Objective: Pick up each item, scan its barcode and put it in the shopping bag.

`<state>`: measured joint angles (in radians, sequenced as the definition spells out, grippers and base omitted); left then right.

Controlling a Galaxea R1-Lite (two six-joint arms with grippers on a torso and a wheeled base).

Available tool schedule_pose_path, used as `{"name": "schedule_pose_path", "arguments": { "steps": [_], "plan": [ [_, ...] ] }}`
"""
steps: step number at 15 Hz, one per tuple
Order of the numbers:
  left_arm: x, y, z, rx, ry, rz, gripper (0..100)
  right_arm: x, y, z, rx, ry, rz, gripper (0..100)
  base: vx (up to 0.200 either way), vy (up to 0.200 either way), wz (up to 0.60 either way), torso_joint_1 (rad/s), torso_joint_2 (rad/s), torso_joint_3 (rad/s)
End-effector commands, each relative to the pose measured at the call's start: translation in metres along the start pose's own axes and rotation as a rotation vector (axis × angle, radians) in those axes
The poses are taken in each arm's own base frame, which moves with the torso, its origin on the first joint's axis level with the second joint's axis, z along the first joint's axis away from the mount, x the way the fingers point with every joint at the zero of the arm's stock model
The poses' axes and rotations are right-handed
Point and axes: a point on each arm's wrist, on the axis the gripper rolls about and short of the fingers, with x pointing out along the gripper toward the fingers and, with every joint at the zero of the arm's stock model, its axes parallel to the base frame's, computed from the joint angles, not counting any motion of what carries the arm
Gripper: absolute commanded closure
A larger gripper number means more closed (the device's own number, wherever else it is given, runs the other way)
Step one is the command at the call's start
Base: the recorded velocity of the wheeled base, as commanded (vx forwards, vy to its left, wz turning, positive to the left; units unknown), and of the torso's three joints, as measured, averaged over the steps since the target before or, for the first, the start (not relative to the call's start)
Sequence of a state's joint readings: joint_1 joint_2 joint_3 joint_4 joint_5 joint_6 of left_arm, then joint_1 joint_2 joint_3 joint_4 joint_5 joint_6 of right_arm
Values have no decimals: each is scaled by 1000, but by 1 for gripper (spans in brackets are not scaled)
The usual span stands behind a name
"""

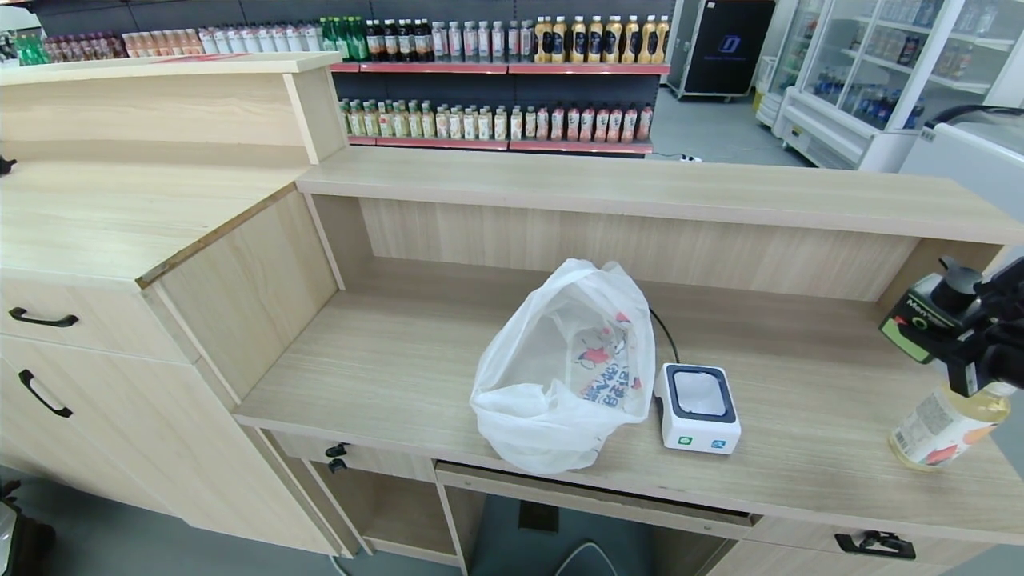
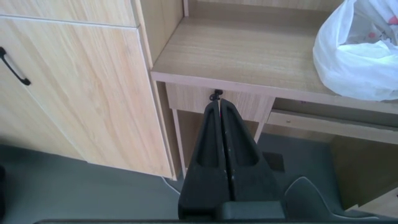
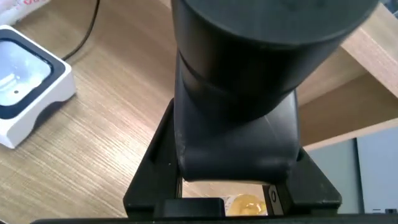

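Shop interior: long shelves (image 1: 496, 48) of bottled drinks run behind the counter, glass-door fridges (image 1: 872, 56) stand at far right, grey floor (image 1: 712, 132) between them.

Counter (image 1: 384, 360): pale wood, recessed under a raised ledge (image 1: 640, 188). A taller cabinet (image 1: 120, 240) with black handles joins it on my left.

On the counter, near the middle: white plastic shopping bag (image 1: 564, 376), mouth open and slumped, red and blue print on its side. Scanner (image 1: 698, 406) just beside it on my right, white body, dark-framed window facing up. Its black cable (image 1: 664, 332) runs back behind the bag.

My right gripper (image 1: 972, 360) sits at the counter's far right end, fingers clamped round the middle of a bottle (image 1: 944, 424): black pump top, green label at the neck, yellow liquid below. Bottle leans a little, well apart from the scanner. Cannot tell whether its base touches the wood.

My left gripper (image 2: 219, 109) hangs low in front of the counter's left end, over the floor, fingers pressed together with nothing between them.
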<state>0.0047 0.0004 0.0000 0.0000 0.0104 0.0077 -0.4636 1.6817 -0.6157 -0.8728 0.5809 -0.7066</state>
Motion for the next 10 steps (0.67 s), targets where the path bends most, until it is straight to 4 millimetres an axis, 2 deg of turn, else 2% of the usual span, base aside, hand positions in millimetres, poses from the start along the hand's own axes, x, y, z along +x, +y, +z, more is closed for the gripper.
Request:
{"name": "schedule_pose_path", "arguments": {
  "steps": [1, 6, 8, 10],
  "plan": [
    [0, 0, 0, 0, 0, -1, 100, 1, 4, 7, -1, -25, 8, 100, 0, 0, 600, 2, 2, 12],
    [0, 0, 0, 0, 0, 0, 100, 20, 27, 50, 68, -137, -23, 100, 0, 0, 600, 3, 0, 4],
    [0, 0, 0, 0, 0, 0, 100, 20, 37, 53, 138, -153, 39, 100, 0, 0, 600, -5, 2, 5],
    [0, 0, 0, 0, 0, 0, 100, 29, 51, 44, 227, -121, 134, 100, 0, 0, 0, 0, 0, 0]
  ]
}}
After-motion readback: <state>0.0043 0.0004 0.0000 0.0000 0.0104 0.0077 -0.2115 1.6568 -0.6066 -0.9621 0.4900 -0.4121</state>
